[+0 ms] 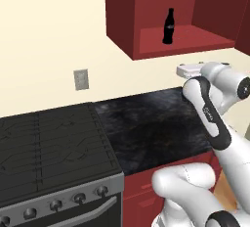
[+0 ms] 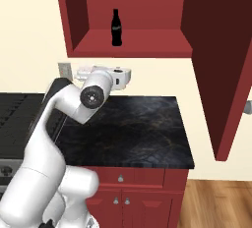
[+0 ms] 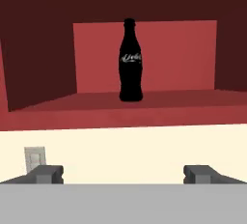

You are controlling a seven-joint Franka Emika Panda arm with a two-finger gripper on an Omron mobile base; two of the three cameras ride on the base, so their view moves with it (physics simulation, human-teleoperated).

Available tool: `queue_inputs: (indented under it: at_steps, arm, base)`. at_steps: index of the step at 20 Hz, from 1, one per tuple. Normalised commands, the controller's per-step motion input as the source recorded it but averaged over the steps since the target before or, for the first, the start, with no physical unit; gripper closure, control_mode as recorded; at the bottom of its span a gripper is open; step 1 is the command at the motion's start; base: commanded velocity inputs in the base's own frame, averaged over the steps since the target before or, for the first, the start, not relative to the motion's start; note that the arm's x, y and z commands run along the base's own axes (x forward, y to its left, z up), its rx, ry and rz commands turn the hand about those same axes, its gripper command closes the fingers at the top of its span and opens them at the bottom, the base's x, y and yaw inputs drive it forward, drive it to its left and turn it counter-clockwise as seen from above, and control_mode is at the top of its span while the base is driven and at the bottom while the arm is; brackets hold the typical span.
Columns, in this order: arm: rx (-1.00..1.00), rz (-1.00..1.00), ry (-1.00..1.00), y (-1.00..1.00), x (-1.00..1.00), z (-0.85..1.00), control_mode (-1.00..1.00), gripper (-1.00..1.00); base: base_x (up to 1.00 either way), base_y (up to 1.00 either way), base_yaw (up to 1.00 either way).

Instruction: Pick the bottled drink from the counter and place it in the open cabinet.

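Note:
The bottled drink [image 1: 169, 26] [image 2: 116, 27] [image 3: 130, 60] stands upright on the shelf floor of the open cabinet [image 1: 146, 45] [image 2: 147, 42] [image 3: 58, 107], near its middle. It is dark with a faint white label. My gripper [image 3: 124, 175] hangs below and in front of the cabinet's front edge, well apart from the bottle, and faces the wall. Its fingertips [image 3: 46, 174] stand far apart with nothing between them, so it is open. The white hand [image 1: 191, 69] [image 2: 115, 77] hovers above the back of the black marbled counter [image 1: 146, 123] [image 2: 138, 124].
A black stove [image 1: 49, 143] adjoins the counter on the left. A wall outlet [image 1: 81, 79] [image 3: 34, 157] sits on the cream wall below the cabinet. The cabinet's open door [image 2: 221, 55] juts out on the right. Red drawers [image 2: 133, 178] lie under the counter.

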Motion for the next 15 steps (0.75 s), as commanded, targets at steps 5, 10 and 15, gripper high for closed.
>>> queue_inputs:
  at_steps: [5,10,15]
  arm:
    - [-0.01,0.0,-0.12,0.03,-1.0,-0.82,-1.0,-1.0]
    - [-0.01,0.0,-0.15,0.0,-0.21,0.08,-1.0,-1.0]
    - [0.05,0.0,-0.1,-0.08,-0.17,0.06,-1.0,-1.0]
  base:
    - [0.0,0.0,0.0]
    - [0.0,0.0,0.0]
    - [0.0,0.0,0.0]
